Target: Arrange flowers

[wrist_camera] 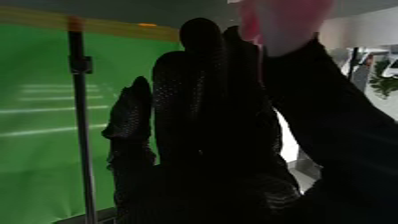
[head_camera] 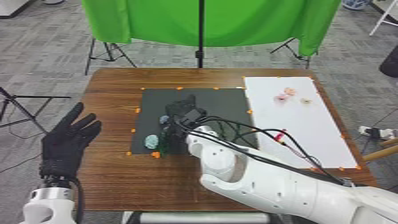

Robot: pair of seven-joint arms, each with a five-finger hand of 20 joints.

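My left hand (head_camera: 71, 135) is open over the table's left edge. My right hand (head_camera: 182, 106) is above the black mat (head_camera: 218, 96), its near right part partly covered by cables. In the right wrist view, a blurred pink-and-white thing (wrist_camera: 286, 22) is at the fingertips of my right hand (wrist_camera: 209, 110). A pale blue flower head (head_camera: 151, 141) lies on the mat's near left part, with dark green foliage (head_camera: 163, 144) beside it. Small pink blooms (head_camera: 289, 91) and a cream one (head_camera: 306, 101) rest on the white sheet (head_camera: 311, 127).
The brown table (head_camera: 111, 165) has orange tape marks around mat and sheet. A red-pink object (head_camera: 280, 136) is by my right arm's cables. Behind the table stand a green cloth (head_camera: 151, 20) and a black pole (head_camera: 201, 45); a tripod (head_camera: 27, 112) is at the left.
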